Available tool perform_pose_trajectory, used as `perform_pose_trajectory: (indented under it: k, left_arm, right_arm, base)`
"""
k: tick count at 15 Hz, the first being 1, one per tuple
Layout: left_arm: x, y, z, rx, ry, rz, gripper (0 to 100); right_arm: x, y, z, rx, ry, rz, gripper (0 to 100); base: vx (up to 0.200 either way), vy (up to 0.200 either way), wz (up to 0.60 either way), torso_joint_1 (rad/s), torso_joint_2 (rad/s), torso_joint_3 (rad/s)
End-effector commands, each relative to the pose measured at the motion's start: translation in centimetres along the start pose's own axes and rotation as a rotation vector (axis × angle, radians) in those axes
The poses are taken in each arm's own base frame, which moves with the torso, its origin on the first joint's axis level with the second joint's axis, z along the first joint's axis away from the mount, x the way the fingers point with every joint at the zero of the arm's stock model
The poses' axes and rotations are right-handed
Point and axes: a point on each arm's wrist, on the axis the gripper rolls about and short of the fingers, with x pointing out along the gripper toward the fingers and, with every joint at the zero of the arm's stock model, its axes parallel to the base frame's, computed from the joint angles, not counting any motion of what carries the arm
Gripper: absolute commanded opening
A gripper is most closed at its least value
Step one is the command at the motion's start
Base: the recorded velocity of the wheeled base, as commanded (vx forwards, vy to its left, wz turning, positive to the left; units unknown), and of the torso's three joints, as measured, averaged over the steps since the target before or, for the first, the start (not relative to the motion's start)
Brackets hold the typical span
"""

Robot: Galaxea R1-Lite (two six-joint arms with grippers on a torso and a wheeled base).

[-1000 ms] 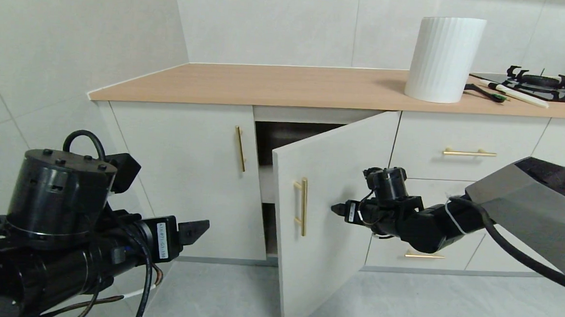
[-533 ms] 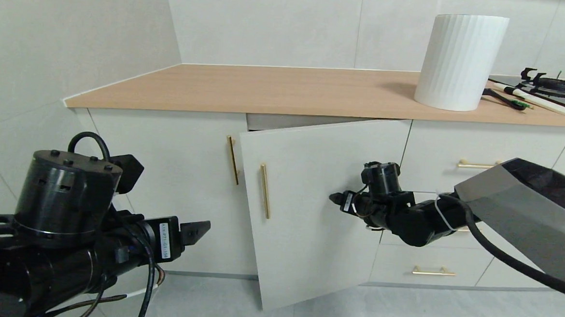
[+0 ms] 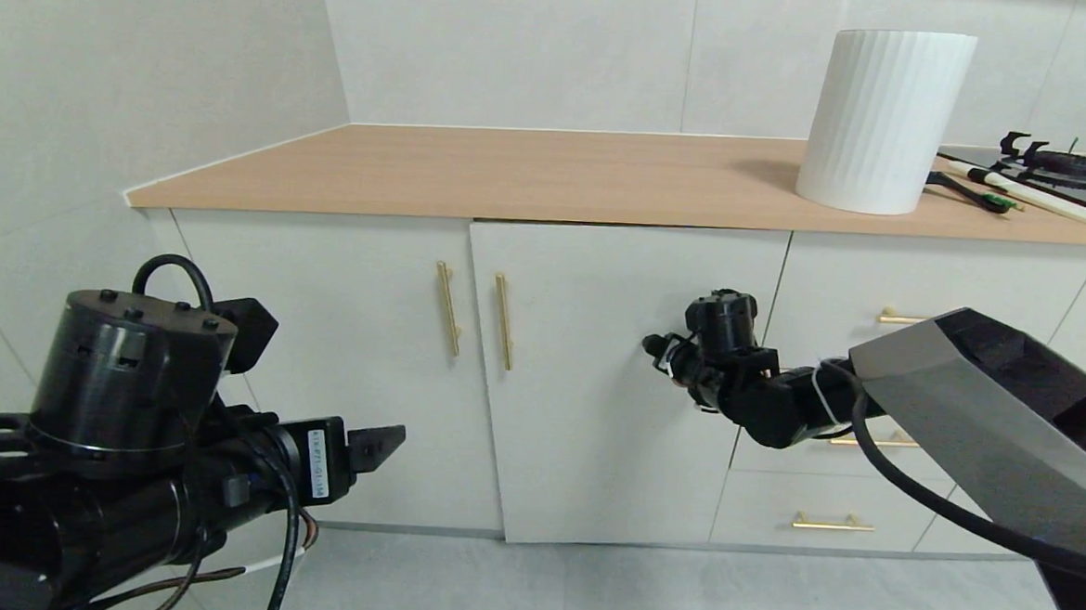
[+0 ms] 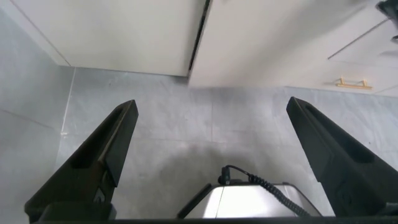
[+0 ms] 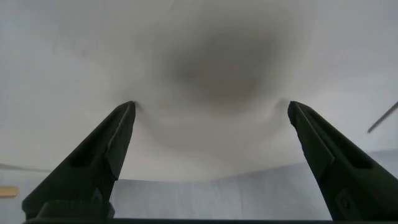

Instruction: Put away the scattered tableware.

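Head view | right end effector (image 3: 654,346), spread open, rested against the nearly shut cabinet door (image 3: 593,419) | left end effector (image 3: 376,445) open, low, well apart | utensils (image 3: 1014,188) lay on the desk (image 3: 513,169), above and right of it | a straight pull-back, clear of the handle (image 3: 503,321), seemed wisest.

One wooden worktop (image 3: 513,169) is counted at twelve o'clock. On it, one white ribbed tub (image 3: 883,118) is counted at one o'clock. Two long utensils are counted at two o'clock: one cream stick (image 3: 1032,191) and one black tool (image 3: 967,191) with a green tip. Two cupboard doors are counted: the left door (image 3: 317,358) at nine o'clock and the right door (image 3: 610,439) near the centre. Five gold handles are counted: two upright handles (image 3: 448,307) near the centre and three level handles (image 3: 824,521) between three and four o'clock. Two grippers are counted: the left gripper (image 3: 387,441) at eight o'clock and the right gripper (image 3: 654,346) at three o'clock.
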Motion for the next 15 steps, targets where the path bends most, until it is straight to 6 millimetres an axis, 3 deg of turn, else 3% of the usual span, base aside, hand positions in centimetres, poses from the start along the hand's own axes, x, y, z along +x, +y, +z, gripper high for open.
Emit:
perform_pose_trajectory:
  k: [1, 7, 8, 11, 13, 15]
  left_arm:
    - [0.1, 0.0, -0.1, 0.001, 0.004, 0.002, 100]
    - [0.2, 0.0, -0.1, 0.003, 0.007, 0.004, 100]
    - [0.2, 0.0, -0.1, 0.0, 0.005, 0.003, 100]
    - [-2.2, 0.9, 1.3, -0.053, -0.109, 0.003, 100]
    - [-5.1, 2.3, 2.2, -0.106, -0.212, -0.016, 100]
    - [-8.0, 3.5, 1.9, -0.139, -0.286, -0.044, 100]
  right_arm:
    - [1.0, -0.5, 0.3, 0.015, -0.024, -0.017, 100]
    - [0.9, -0.7, 0.7, 0.018, -0.029, -0.024, 100]
    - [0.1, -0.6, 1.1, 0.016, -0.027, -0.023, 100]
    - [-8.1, 0.2, 5.9, -0.009, -0.054, 0.024, 100]
    - [-14.7, -0.5, 8.3, -0.11, -0.092, 0.039, 100]
    - [-21.2, -1.7, 10.1, -0.206, -0.19, 0.063, 100]
  base:
    - [0.0, 0.0, 0.0, 0.0, 0.0, 0.0]
    - [0.0, 0.0, 0.0, 0.0, 0.0, 0.0]
    - [0.0, 0.0, 0.0, 0.0, 0.0, 0.0]
    - [0.0, 0.0, 0.0, 0.0, 0.0, 0.0]
    - [0.0, 0.0, 0.0, 0.0, 0.0, 0.0]
    - [0.0, 0.0, 0.0, 0.0, 0.0, 0.0]
